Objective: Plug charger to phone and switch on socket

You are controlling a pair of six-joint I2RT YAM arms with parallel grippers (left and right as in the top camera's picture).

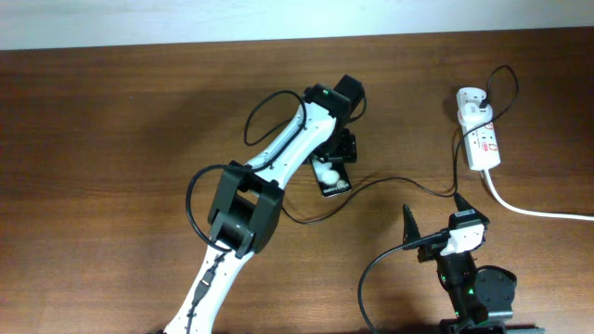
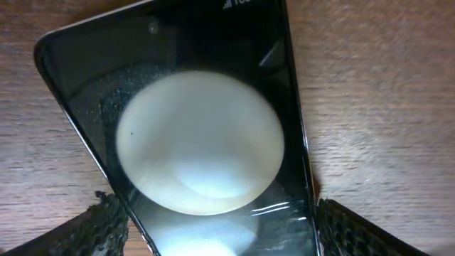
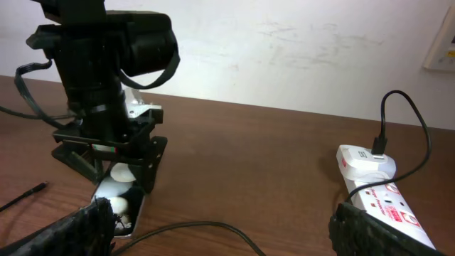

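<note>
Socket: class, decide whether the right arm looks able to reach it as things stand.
Probably yes: the right gripper, open, faces the socket across bare table; only the thin charger cable crosses nearby, and the left gripper is away at the phone.

The left arm (image 1: 288, 158) lies slantwise across the middle of the table (image 1: 102, 139). The left gripper (image 1: 336, 160) stands over the phone (image 1: 334, 184), so the phone is blocked from above and on both long sides. Only its near short end is free. The charger (image 1: 399, 183) cable crosses the wood between the phone and the right gripper (image 1: 436, 218), whose fingers stand wide apart, and it loops above the socket (image 1: 483, 139). The thick white cord (image 1: 543, 212) bars the right edge. Between phone and socket the wood is open, and also left of the arm.
</note>
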